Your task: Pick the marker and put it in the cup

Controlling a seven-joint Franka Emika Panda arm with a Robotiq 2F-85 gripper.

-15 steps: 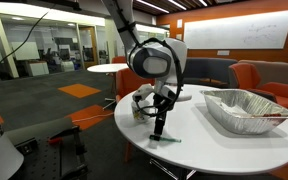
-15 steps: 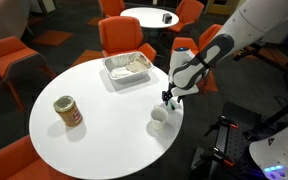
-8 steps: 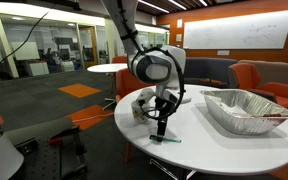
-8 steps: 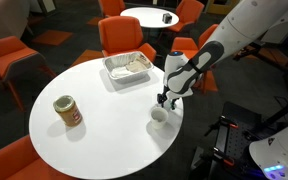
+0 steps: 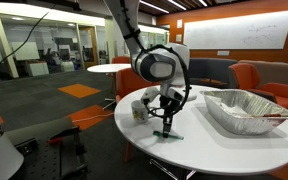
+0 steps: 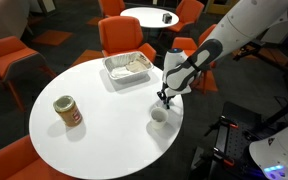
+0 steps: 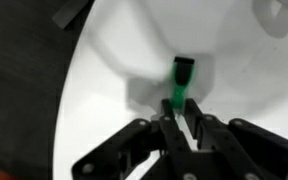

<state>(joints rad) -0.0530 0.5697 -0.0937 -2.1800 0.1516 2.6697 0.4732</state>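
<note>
The green marker (image 7: 181, 80) lies on the white round table (image 6: 94, 135) near its edge. In the wrist view its middle sits between my fingertips, and one end sticks out away from me. My gripper (image 7: 181, 106) points straight down, its jaws drawn in against the marker's sides. In an exterior view the gripper (image 5: 165, 127) stands over the marker (image 5: 168, 137) at table level. The white cup (image 6: 159, 117) stands upright just beside the gripper (image 6: 165, 100), towards the table's rim; it also shows behind the gripper as the cup (image 5: 140, 109).
A large foil tray (image 5: 246, 110) sits further along the table, seen as the tray (image 6: 129, 66) at the far side. A small brown jar (image 6: 68, 111) stands across the table. Orange chairs (image 6: 124, 35) ring the table, whose edge is close to the gripper.
The jaws were wide apart over the marker and have closed onto it. The gripper has shifted slightly and sunk to the table.
</note>
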